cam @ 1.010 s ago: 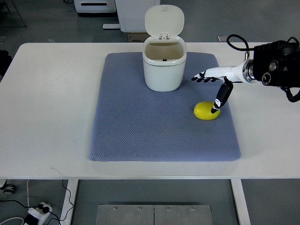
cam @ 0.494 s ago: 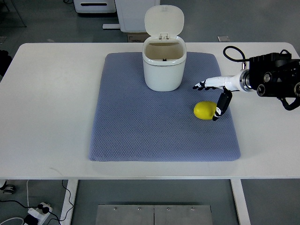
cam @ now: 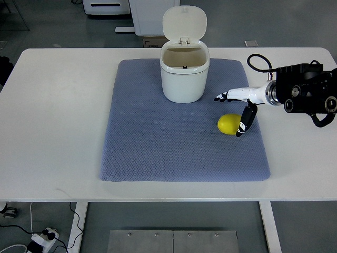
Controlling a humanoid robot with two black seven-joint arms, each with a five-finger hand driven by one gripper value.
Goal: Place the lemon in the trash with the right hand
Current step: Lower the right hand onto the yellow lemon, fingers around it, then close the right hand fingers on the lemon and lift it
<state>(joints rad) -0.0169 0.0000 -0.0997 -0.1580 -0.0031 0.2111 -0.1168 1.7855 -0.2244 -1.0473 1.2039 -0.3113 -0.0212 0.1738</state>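
Early stage; lemon [cam: 228, 124] lies on the blue mat [cam: 158, 142] at about 5 o'clock from the open-lidded trash bin [cam: 184, 74], not yet lifted; right hand [cam: 238, 108] spread wide over it, thumb at its right side, holding nothing; grasp, carry, drop remain

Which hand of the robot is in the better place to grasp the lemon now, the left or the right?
The right. The right hand is already at the lemon on the blue mat, fingers open, thumb at its right side. No left arm shows in the picture.
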